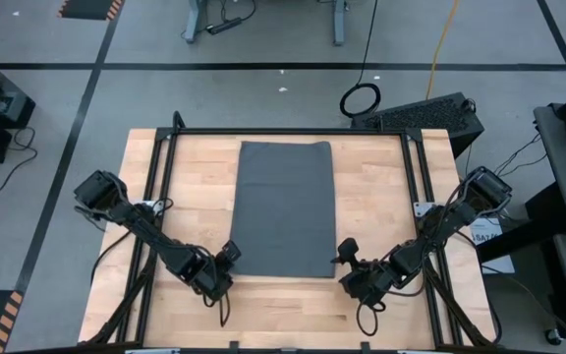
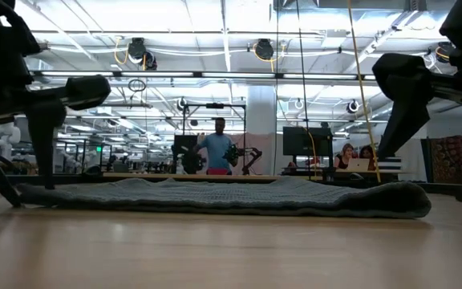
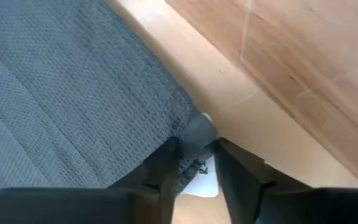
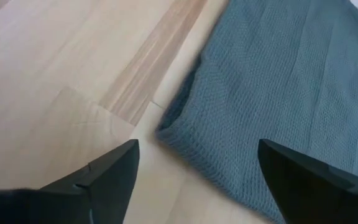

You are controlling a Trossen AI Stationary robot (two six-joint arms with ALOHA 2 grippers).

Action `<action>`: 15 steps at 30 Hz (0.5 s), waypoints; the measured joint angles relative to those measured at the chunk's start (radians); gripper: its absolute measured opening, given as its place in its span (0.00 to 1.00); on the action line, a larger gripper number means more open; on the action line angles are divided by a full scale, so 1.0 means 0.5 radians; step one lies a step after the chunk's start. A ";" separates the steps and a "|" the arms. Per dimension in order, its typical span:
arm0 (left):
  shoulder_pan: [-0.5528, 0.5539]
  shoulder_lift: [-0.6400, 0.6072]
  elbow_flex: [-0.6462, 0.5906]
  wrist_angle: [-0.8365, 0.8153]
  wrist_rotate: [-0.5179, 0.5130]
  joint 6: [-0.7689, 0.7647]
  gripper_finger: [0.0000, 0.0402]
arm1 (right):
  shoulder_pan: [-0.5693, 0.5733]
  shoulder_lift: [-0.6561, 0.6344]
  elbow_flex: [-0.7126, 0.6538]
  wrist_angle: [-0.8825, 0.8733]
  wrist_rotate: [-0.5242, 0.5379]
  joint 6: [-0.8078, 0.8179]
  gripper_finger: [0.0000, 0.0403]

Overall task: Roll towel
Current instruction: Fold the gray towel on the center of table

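We are closing on the towel (image 3: 73,93) corner with the left gripper (image 3: 194,155); right gripper (image 4: 197,168) gapes wide over the other near corner.

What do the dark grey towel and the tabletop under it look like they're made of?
The dark grey rectangular towel looks like soft woven cotton with a matte waffle texture; fine grid bumps show up close. The pale tabletop looks like smooth wood, probably butcher block, judging by its joined grain strips.
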 joint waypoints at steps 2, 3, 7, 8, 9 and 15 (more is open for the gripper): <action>-0.002 0.024 -0.001 0.018 0.000 -0.001 0.22 | 0.000 -0.001 0.000 0.004 0.002 0.004 0.81; -0.004 0.032 -0.002 0.027 0.000 -0.001 0.20 | 0.000 0.000 0.000 0.011 0.001 0.005 0.82; -0.003 0.038 -0.002 0.052 0.000 -0.002 0.14 | 0.000 0.000 0.000 0.026 0.002 0.059 0.83; -0.002 0.038 -0.003 0.058 -0.001 -0.002 0.13 | 0.001 0.000 0.000 0.027 0.002 0.076 0.83; -0.001 0.038 -0.003 0.064 -0.004 -0.002 0.11 | 0.001 0.000 0.000 0.027 0.002 0.089 0.83; 0.000 0.040 -0.004 0.083 -0.019 -0.003 0.03 | 0.010 0.000 0.000 0.025 0.002 0.074 0.83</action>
